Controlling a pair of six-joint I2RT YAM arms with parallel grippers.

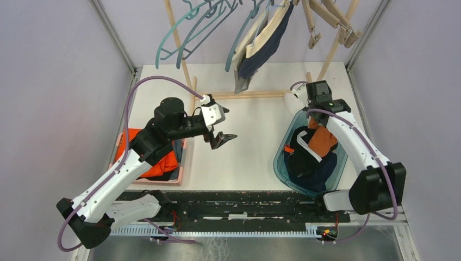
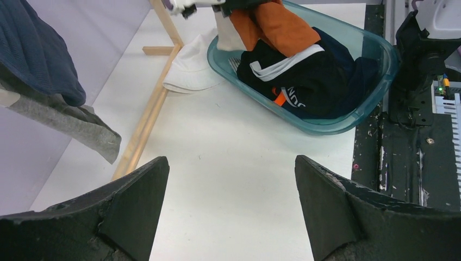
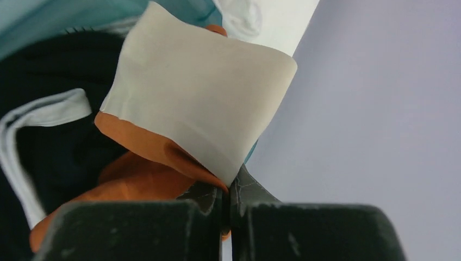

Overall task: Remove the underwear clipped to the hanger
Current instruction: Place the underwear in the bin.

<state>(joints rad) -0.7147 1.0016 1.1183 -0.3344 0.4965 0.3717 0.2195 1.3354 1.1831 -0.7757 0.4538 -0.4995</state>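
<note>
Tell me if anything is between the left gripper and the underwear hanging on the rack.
Nothing visible. The open left gripper has clear air to the hanging underwear; the wooden bar lies flat on the table, seemingly below that path.

Ahead and to the right of the left claw [image 2: 231, 209], a tub [image 2: 348, 122] holds underwear [image 2: 304, 81]. To its left, hung garments [image 2: 38, 60] dangle near a rail [image 2: 144, 125] on the table [image 2: 234, 141]. The right claw [image 3: 227, 187] sits over the tub.

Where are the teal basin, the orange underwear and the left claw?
teal basin [image 2: 331, 126], left wrist view, on its near wall.
orange underwear [image 1: 324, 140], top external view, middle of the orange fabric.
left claw [image 2: 231, 162], left wrist view, midway between its open fingertips.
</note>
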